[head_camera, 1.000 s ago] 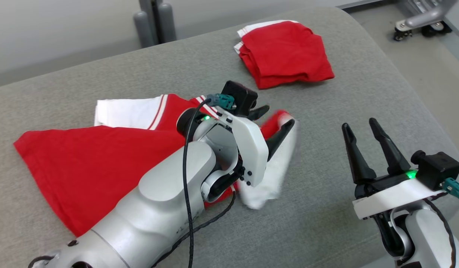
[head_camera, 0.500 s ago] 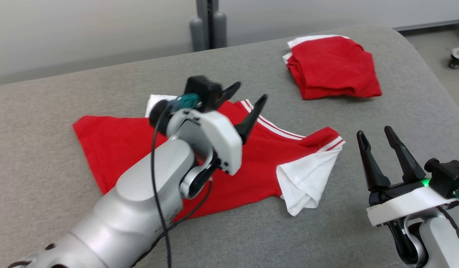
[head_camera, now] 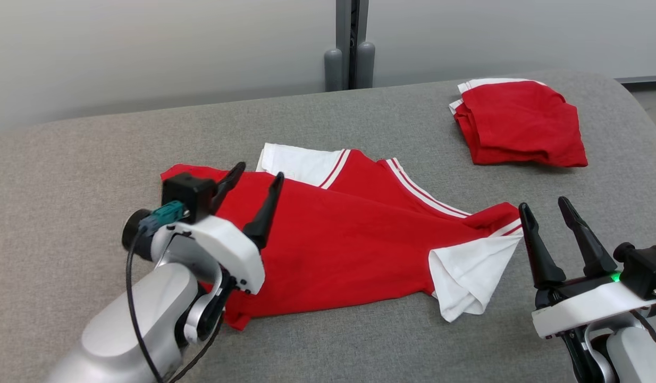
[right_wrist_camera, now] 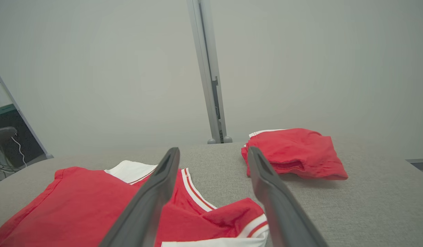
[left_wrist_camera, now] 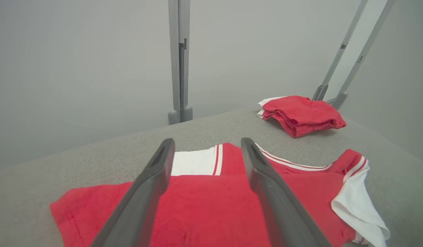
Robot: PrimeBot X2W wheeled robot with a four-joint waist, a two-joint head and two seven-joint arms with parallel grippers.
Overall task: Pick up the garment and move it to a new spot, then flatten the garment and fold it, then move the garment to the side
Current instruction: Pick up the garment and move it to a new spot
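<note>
The garment (head_camera: 349, 239) is a red shirt with white sleeves and striped trim, lying spread and partly doubled over on the grey padded table (head_camera: 94, 154). It also appears in the left wrist view (left_wrist_camera: 204, 202) and the right wrist view (right_wrist_camera: 77, 206). My left gripper (head_camera: 256, 178) hovers open over the shirt's left part, nothing between its fingers. My right gripper (head_camera: 543, 205) stands open just right of the white sleeve (head_camera: 466, 271), holding nothing.
A second red garment (head_camera: 519, 125), folded into a stack, lies at the table's far right, also seen in the left wrist view (left_wrist_camera: 300, 115) and right wrist view (right_wrist_camera: 293, 152). A grey post (head_camera: 350, 45) rises behind the table. The table's rounded edge drops off at the right.
My left gripper pulled back left over the shirt. The shirt now lies spread out. The head camera swung left, shifting the whole picture. The right gripper stayed open.
</note>
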